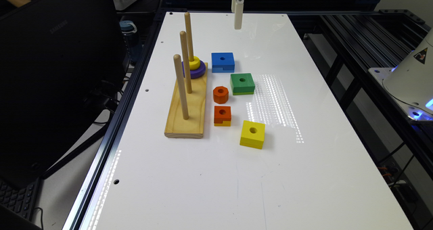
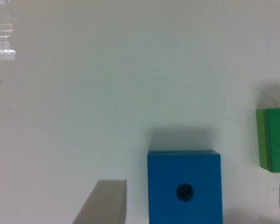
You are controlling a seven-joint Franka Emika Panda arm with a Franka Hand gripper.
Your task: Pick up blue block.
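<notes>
The blue block (image 1: 223, 62) is a bright blue square with a round centre hole and a notched side. It lies flat on the white table (image 1: 209, 176), just right of the peg stand. My gripper (image 1: 238, 20) hangs high above the far end of the table, well clear of the block. In the wrist view the blue block (image 2: 184, 186) lies between two pale fingers (image 2: 102, 203) that stand wide apart. The gripper (image 2: 198, 183) is open and holds nothing.
A wooden stand (image 1: 187, 108) with three upright pegs carries a purple ring (image 1: 194, 71) and a yellow ring (image 1: 194, 63). Near the blue block lie a green block (image 1: 242, 83), an orange octagon (image 1: 221, 94), an orange block (image 1: 222, 115) and a yellow block (image 1: 252, 134). A dark monitor (image 1: 57, 71) stands beyond the table's edge at the exterior view's left.
</notes>
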